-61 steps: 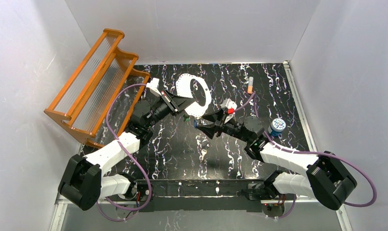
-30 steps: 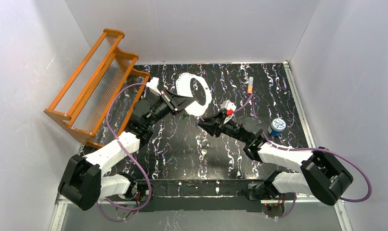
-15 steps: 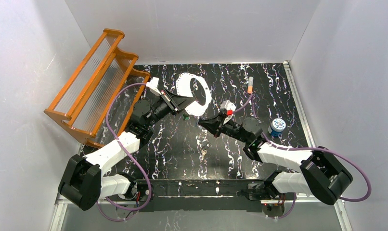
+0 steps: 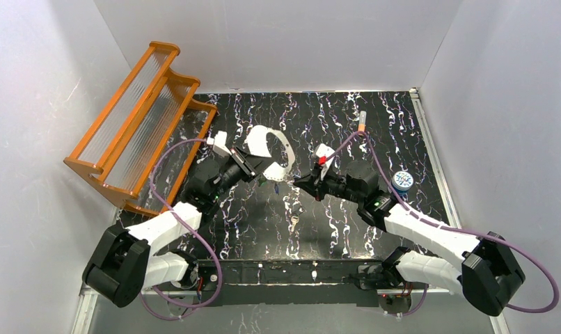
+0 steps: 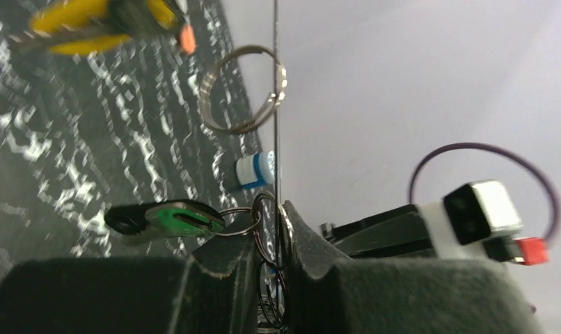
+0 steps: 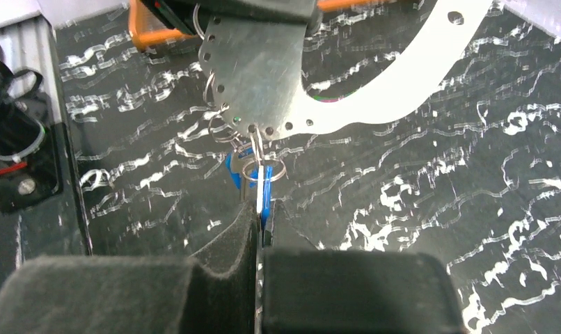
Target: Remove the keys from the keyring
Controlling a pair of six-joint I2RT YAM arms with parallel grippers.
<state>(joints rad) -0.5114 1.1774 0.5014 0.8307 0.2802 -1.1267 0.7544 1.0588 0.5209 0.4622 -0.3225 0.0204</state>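
- Top view: the bench (image 4: 403, 132) is black with white marble-like veins, and white walls stand round it.
- An orange rack (image 4: 135, 115) with ribbed clear panels leans at the far left.
- The left gripper (image 4: 265, 172) is clamped on the near end of the keyring (image 4: 258, 142), a flat pale oval band lifted off the bench.
- A green key (image 4: 264, 183) dangles just below that grip.
- The right gripper (image 4: 297, 181) points at the same end of the keyring, close beside the left one.
- A round blue-and-white disc (image 4: 401, 181) lies to the right, and an orange-and-white tube (image 4: 362, 120) lies at the far side.
- Left wrist view: the left gripper (image 5: 274, 226) has its dark foam pads pressed on the keyring (image 5: 275, 139), which shows edge-on as a thin line.
- Thin wire split rings bunch between the pads, and one carries the green key (image 5: 170, 219), which sticks out sideways.
- A larger split ring (image 5: 225, 125) hangs higher on the keyring edge.
- Right wrist view: the right gripper (image 6: 260, 226) is closed on a blue key (image 6: 264, 191), pinching its flat blade.
- The blue key hangs by a small split ring from the keyring (image 6: 278, 76), a smooth metal plate with small holes along its rim.
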